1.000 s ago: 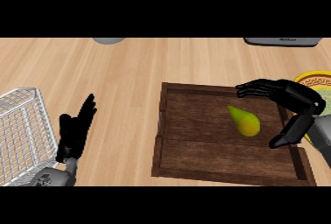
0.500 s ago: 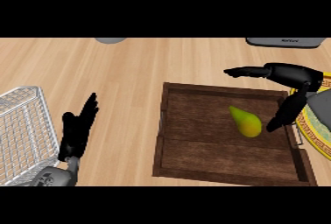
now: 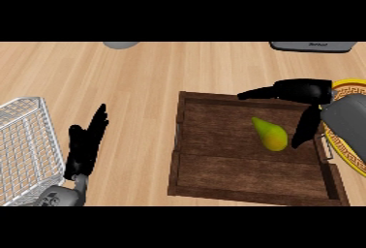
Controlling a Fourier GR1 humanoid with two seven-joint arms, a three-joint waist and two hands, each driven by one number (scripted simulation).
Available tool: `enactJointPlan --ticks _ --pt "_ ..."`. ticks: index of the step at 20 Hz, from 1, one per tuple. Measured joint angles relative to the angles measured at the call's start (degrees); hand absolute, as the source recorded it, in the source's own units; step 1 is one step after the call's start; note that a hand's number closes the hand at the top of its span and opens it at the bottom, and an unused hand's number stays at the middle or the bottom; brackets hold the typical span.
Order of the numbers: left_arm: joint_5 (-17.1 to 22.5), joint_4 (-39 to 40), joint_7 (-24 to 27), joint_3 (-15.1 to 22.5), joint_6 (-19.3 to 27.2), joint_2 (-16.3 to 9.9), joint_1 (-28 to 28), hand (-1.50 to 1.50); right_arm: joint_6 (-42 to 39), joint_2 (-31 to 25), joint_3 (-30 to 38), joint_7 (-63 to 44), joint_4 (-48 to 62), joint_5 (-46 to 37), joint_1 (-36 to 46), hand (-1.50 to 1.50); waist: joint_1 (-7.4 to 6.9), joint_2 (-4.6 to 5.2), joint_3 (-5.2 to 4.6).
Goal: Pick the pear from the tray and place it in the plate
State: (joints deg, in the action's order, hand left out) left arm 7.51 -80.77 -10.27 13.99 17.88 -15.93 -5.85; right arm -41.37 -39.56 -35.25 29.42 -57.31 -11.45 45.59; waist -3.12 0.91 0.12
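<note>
Pear (image 3: 270, 134) dead centre of your attention now, lying on its side in the upper right part of the wooden tray (image 3: 214, 169), narrow end pointing up and left, fat end down and right. Your right robot hand (image 3: 297, 90) hangs over it spread wide, fingers reaching left above the tray's far rim and the thumb (image 3: 305, 130) dropping down just beside the fruit's right flank, holding nothing yet. Expect a light, stiff little thing with a smooth waxy skin, so it looks likely to slide or roll if you pinch it at the taper. Go for the broad belly, I'd say, fingers on the left flank and thumb on the right, straddling the widest part where the curve gives you something to seat against. Squeeze too hard on ripe fruit and it may bruise, so close gently. The yellow plate (image 3: 352, 87) sits just beside the tray's right edge, partly hidden under your forearm, a short carry away. Your left robot hand (image 3: 85, 145) rests open, fingers up, on the tabletop (image 3: 107, 77) beside the wire basket (image 3: 25, 140), well apart from the action.
</note>
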Motion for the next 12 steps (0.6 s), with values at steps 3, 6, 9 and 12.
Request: enactJointPlan --ticks 3,6,9,12 --pt "0.0 0.2 0.1 -0.5 0.0 0.0 0.1 0.00 1.3 0.6 -2.7 1.8 2.3 -1.5 1.6 -1.50 0.21 -0.05 -0.03" --pt "-0.3 0.4 -0.3 -0.7 0.0 0.2 -0.4 0.00 3.4 1.8 -5.1 4.0 5.0 -2.8 2.6 -1.50 0.42 -0.07 -0.04" --pt "-0.6 -0.2 -0.2 -0.5 -0.1 0.4 0.3 0.00 5.1 2.4 -7.4 6.4 7.5 -3.9 3.1 -1.50 0.38 -0.11 -0.04" --pt "-0.9 0.0 -0.8 -0.8 0.4 0.8 -0.3 0.00 6.9 3.1 -9.7 8.5 9.0 -5.0 3.3 -1.50 0.81 -0.26 -0.13"
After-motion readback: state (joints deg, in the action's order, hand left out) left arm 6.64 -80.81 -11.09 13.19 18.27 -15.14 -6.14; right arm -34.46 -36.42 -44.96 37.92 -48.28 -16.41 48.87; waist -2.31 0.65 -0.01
